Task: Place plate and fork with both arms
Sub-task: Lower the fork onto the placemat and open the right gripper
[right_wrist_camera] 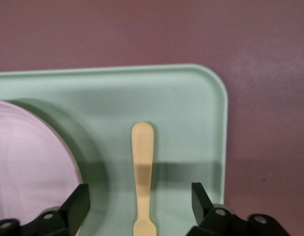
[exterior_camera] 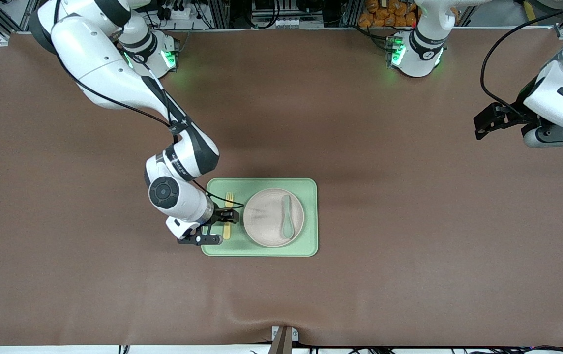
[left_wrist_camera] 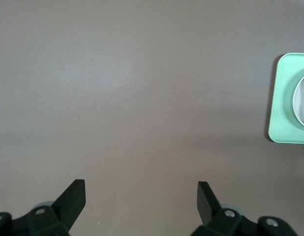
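Observation:
The off-white plate (exterior_camera: 266, 221) lies on a light-green tray (exterior_camera: 261, 184) with a grey-green spoon (exterior_camera: 287, 216) on it. The pale-yellow fork (exterior_camera: 229, 198) lies flat on the tray beside the plate, toward the right arm's end. My right gripper (exterior_camera: 225, 220) is low over the fork and open. In the right wrist view its dark fingers (right_wrist_camera: 78, 204) stand either side of the fork's handle (right_wrist_camera: 142, 167), clear of it, with the plate's rim (right_wrist_camera: 29, 162) alongside. My left gripper (exterior_camera: 480, 129) waits open and empty over bare table at the left arm's end.
A brown mat (exterior_camera: 409, 221) covers the whole table. The left wrist view shows its gripper (left_wrist_camera: 141, 196) over bare mat, with a corner of the tray (left_wrist_camera: 282, 98) and the plate's edge (left_wrist_camera: 302, 105) farther off. The tray (right_wrist_camera: 191, 108) has a raised rim.

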Robot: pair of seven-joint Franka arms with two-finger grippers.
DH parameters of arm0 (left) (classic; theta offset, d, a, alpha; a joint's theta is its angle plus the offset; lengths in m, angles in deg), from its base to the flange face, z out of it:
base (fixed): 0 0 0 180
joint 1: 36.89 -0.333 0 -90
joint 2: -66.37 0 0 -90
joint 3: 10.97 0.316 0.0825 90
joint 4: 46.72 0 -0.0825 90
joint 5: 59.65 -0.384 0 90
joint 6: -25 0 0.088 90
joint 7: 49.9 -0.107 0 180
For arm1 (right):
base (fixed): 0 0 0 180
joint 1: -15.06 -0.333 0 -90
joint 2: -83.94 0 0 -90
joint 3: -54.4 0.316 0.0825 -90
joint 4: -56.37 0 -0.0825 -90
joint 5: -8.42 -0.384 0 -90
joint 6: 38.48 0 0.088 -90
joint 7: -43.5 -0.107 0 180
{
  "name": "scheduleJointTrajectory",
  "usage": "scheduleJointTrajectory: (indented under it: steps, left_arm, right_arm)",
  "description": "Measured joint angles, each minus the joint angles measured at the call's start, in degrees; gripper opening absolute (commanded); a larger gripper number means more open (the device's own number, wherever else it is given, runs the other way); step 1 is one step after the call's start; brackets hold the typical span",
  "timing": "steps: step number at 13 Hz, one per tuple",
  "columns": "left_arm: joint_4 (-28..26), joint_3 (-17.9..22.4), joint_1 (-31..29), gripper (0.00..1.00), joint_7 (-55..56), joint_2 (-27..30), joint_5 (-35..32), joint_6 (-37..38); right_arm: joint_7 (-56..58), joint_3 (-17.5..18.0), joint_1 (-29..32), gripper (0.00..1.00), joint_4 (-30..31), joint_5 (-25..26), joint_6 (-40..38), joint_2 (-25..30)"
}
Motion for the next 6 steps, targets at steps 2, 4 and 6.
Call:
scheduleJointTrajectory:
  steps: [2, 4, 6]
  left_arm:
    - [0.0, 0.04, -0.06, 1.0, 0.0, 0.0, 0.0, 0.04]
    - [0.14, 0.15, -0.08, 1.0, 0.0, 0.02, 0.0, 0.07]
    - [0.41, 0.17, -0.08, 1.0, 0.0, 0.18, 0.01, 0.08]
  right_arm:
    - [-0.08, 0.35, 0.01, 1.0, -2.63, 6.27, -6.04, 0.94]
    - [0.06, 1.45, 0.34, 1.0, -6.2, 8.07, -12.87, 1.92]
    - [0.07, 2.27, 0.83, 1.0, -8.71, 8.44, -15.33, 2.96]
